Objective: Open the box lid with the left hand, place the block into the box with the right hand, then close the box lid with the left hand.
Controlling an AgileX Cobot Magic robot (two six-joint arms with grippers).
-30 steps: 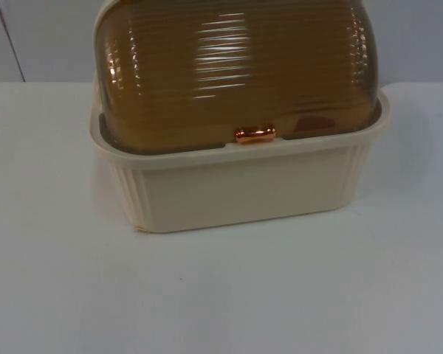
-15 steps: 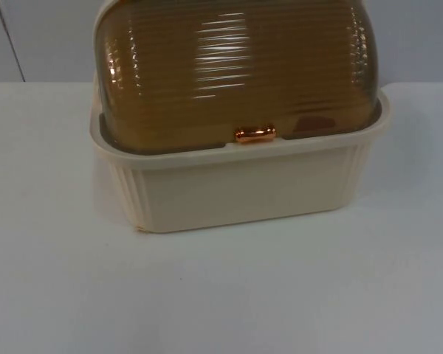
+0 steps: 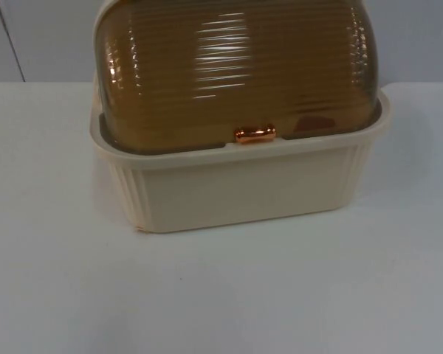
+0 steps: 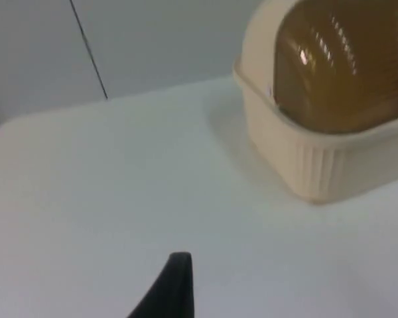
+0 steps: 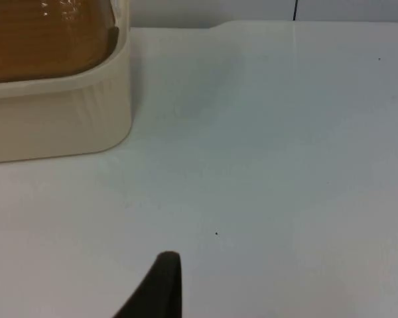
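On white table [image 3: 221, 295]: cream box [image 3: 244, 192], amber lid [image 3: 236, 66] shut; jaws' state on both grippers unclear.

No readable text, label, brand, number or sign anywhere: none on the cream ribbed plastic box [image 3: 236, 188], none on its amber ribbed domed lid [image 3: 236, 70].

Overhead frontal; wrists flanking box [image 3: 236, 184]

Light: you get even, bright light.
Glare: white streaks on the amber lid [image 3: 232, 70].
Shadow: faint beside the box [image 3: 244, 184].
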